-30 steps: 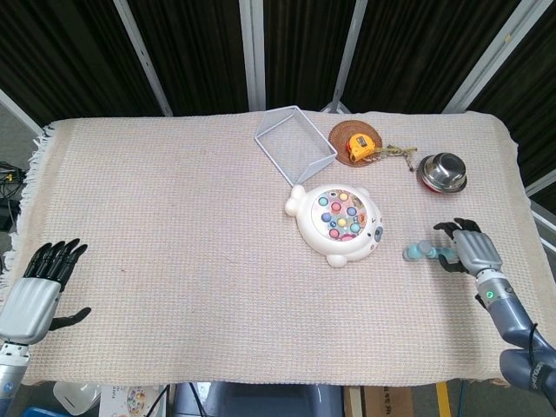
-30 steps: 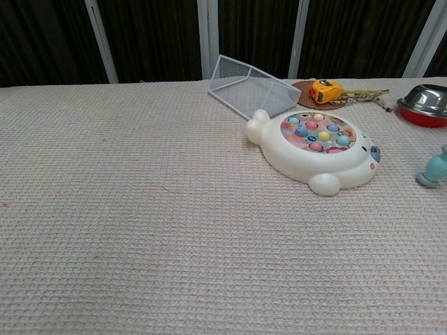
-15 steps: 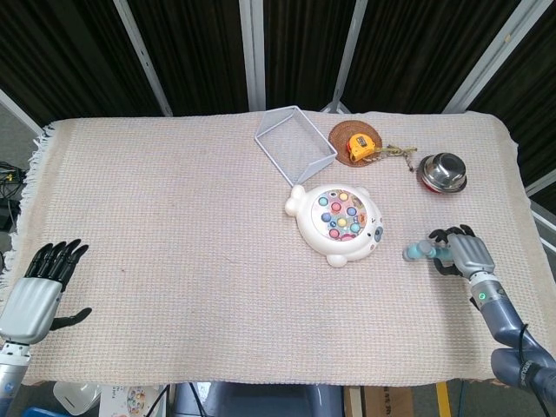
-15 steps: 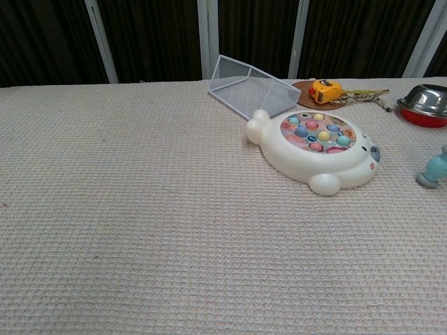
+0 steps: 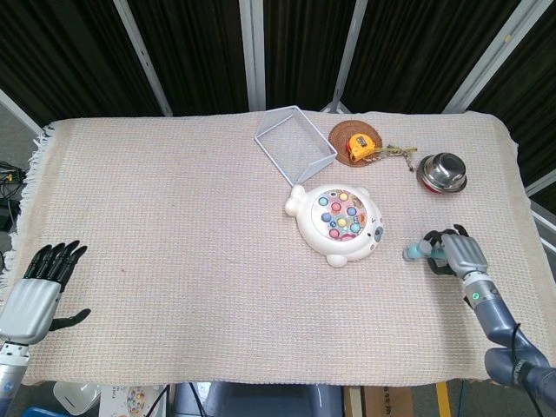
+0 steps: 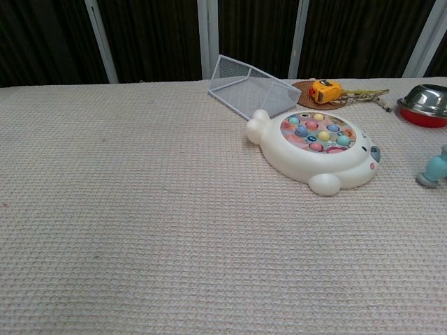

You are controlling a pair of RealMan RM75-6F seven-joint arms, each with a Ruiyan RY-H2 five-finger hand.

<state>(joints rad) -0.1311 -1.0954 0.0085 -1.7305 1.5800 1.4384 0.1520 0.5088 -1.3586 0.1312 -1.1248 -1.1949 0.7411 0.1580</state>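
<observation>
My right hand (image 5: 459,254) curls its fingers around the teal toy mallet (image 5: 417,252), beside the white fish-game toy (image 5: 337,222); my left hand (image 5: 36,291) rests spread.

Toy mallet (image 5: 417,252) lay right of the game toy (image 5: 338,224), wire basket (image 5: 294,144) behind it, tape measure (image 5: 359,144) and bowl (image 5: 442,171) further right.

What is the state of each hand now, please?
Left hand: open, fingers apart, holding nothing.
Right hand: fingers curled around the teal toy mallet; a firm grip cannot be told.
</observation>
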